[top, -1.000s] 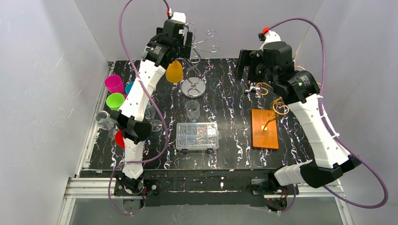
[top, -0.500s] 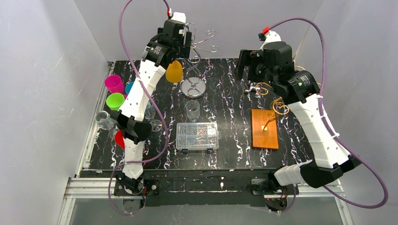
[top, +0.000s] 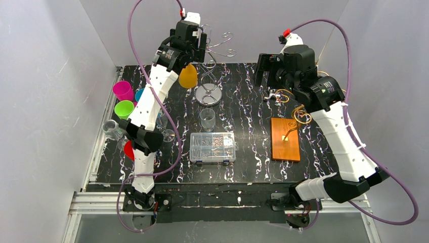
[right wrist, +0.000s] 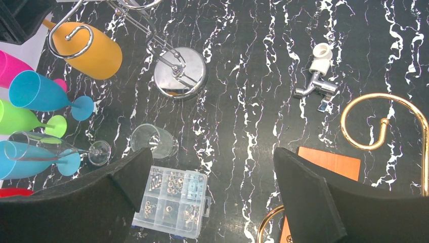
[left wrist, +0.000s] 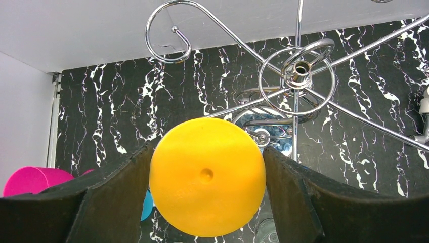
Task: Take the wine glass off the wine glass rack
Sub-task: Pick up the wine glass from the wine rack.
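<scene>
wine glass [left wrist: 207, 185]: axis vertical, bowl down, hung at 8 o'clock of rack [top: 208, 95] | left claw [left wrist: 207, 148]: clamped on its foot | right claw [right wrist: 212, 152]: spread wide

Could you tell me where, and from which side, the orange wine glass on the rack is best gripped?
The orange wine glass hangs bowl-down on the chrome rack, so its flat round foot faces up; probably best pinched across that foot from above, where the left gripper sits.
</scene>
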